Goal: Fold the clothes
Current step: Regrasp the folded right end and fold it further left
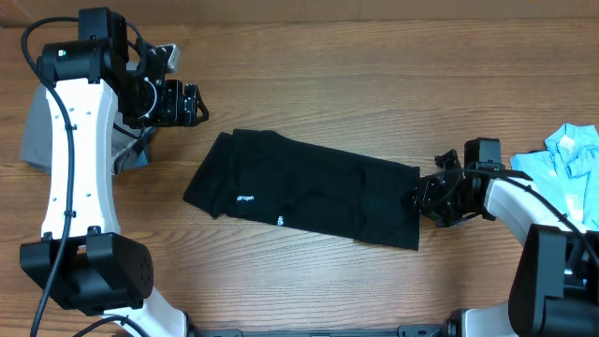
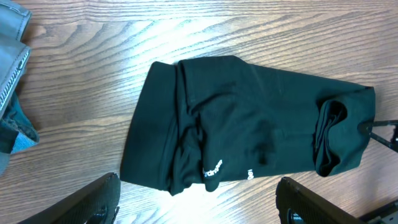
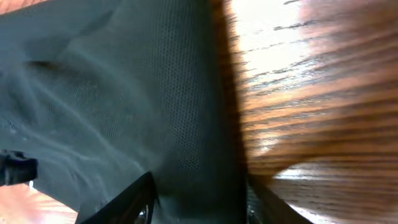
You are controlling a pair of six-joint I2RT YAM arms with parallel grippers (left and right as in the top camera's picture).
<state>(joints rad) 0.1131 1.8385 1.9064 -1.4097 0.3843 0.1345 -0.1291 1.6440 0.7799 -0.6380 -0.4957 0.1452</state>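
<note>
- A grey garment (image 1: pixel 33 136) lies bunched at the far left edge of the wooden surface (image 1: pixel 328 75), partly under the left arm.
- The left claw (image 1: pixel 197 105) hangs just right of it, above the surface and apart from the black shirt. Its fingers (image 2: pixel 93 202) are spread wide with nothing between them.
- The black shirt (image 1: pixel 309 192) lies mid-surface as a long folded band, slanting down to the right, with small white lettering (image 1: pixel 246 198) near its front left edge.
- The right claw (image 1: pixel 423 198) sits at the shirt's right end. Cloth lies between its fingers (image 3: pixel 134 202); I cannot tell whether they pinch it.
- A light-blue garment (image 1: pixel 576 164) lies crumpled at the far right.
</note>
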